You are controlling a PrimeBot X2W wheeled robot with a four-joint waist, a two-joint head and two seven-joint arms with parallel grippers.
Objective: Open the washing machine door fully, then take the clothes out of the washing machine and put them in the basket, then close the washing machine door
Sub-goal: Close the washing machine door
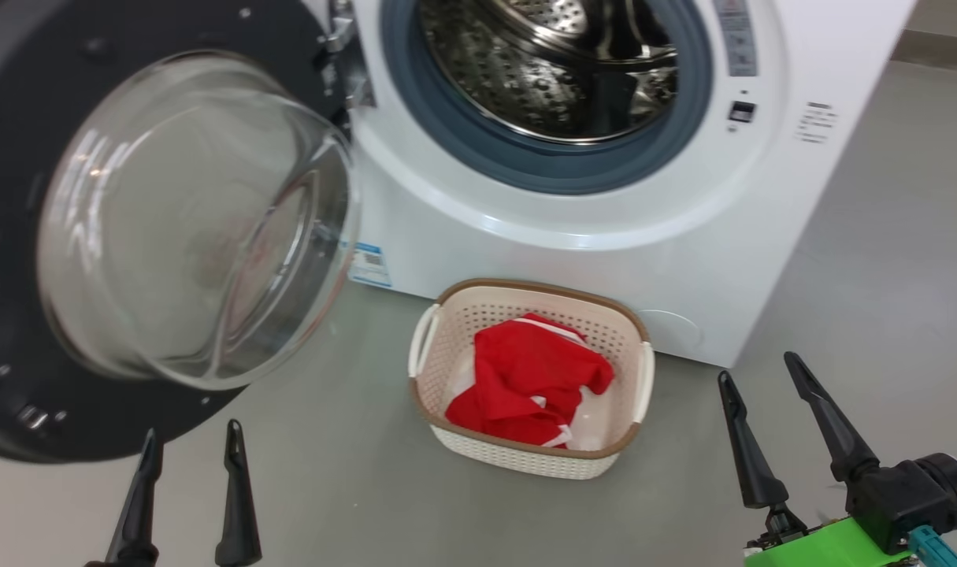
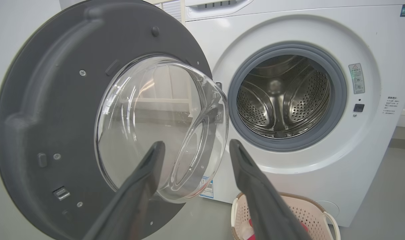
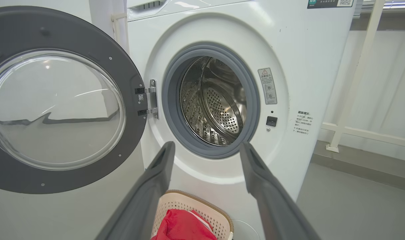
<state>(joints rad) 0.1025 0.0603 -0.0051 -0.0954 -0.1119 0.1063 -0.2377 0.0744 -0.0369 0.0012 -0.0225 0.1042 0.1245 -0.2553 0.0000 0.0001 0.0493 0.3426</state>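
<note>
A: Where does the head view look from?
B: From high up, tilted down, close over the basket (image 1: 517, 461) and the front of the washing machine (image 1: 604, 268).
A: And the wrist views?
B: Lower, facing the machine nearly level. The left sits nearer the open door (image 2: 39, 116). All three share the drum (image 1: 541, 79).

red clothes (image 1: 529, 378), cream perforated basket (image 1: 525, 461), white washing machine (image 1: 683, 252)

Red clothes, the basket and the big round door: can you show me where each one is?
clothes (image 1: 525, 378): head view, middle of the red fabric.
basket (image 1: 541, 285): head view, brown back rim.
washing machine door (image 1: 187, 220): head view, bulging clear glass window.
</note>
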